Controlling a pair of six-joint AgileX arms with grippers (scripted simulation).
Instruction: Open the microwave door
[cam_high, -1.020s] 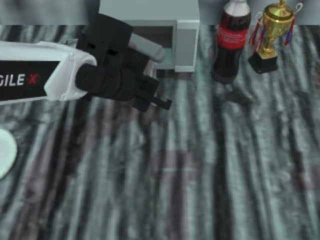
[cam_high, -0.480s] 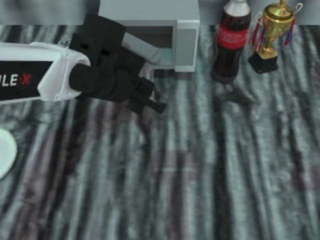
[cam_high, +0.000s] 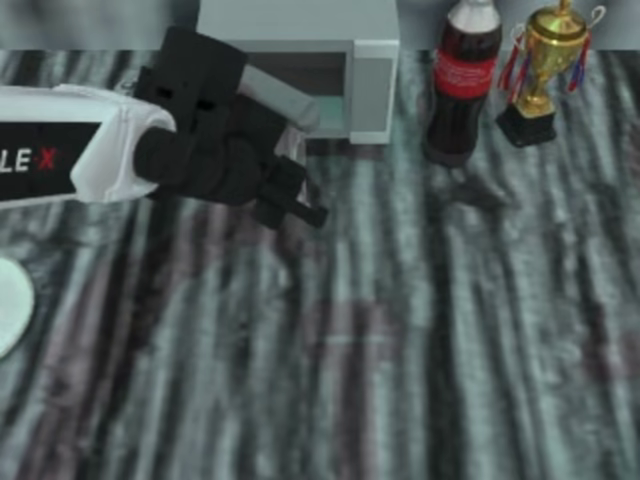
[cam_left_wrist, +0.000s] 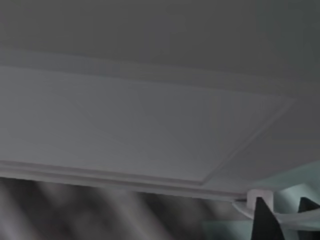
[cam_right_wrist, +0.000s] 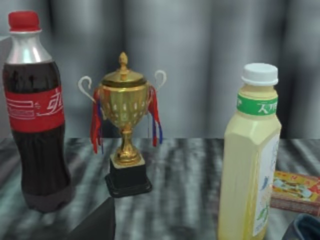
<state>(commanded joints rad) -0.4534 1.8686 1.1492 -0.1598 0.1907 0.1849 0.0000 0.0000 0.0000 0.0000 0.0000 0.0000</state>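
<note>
The table (cam_high: 420, 360), striped grey, carries everything. The microwave (cam_high: 300, 20) sits at 12 o'clock on the top view, slightly left of centre; its control panel (cam_high: 374, 90) faces front. The microwave door (cam_high: 280, 95) is swung partly out toward 7 o'clock, exposing the dark cavity with its teal floor (cam_high: 335, 118). I can see nothing inside the cavity.

My left arm (cam_high: 80, 150) reaches in from 9 o'clock. My left gripper (cam_high: 300, 205) lies just off the door's free edge, at 6 o'clock of the cavity mouth. In the left wrist view the door panel (cam_left_wrist: 125, 125) fills the picture and only dark fingertips (cam_left_wrist: 262, 220) show; I cannot tell their spacing or whether they hold the door.

Procedure, as I judge it: draw the door edge along its hinge arc toward 8 o'clock, not straight back, to avoid dragging the oven.

A cola bottle (cam_high: 462, 80) and trophy (cam_high: 545, 70) stand at 1 o'clock; the right wrist view adds a yellow bottle (cam_right_wrist: 250, 160). My right arm is out of the top view.
</note>
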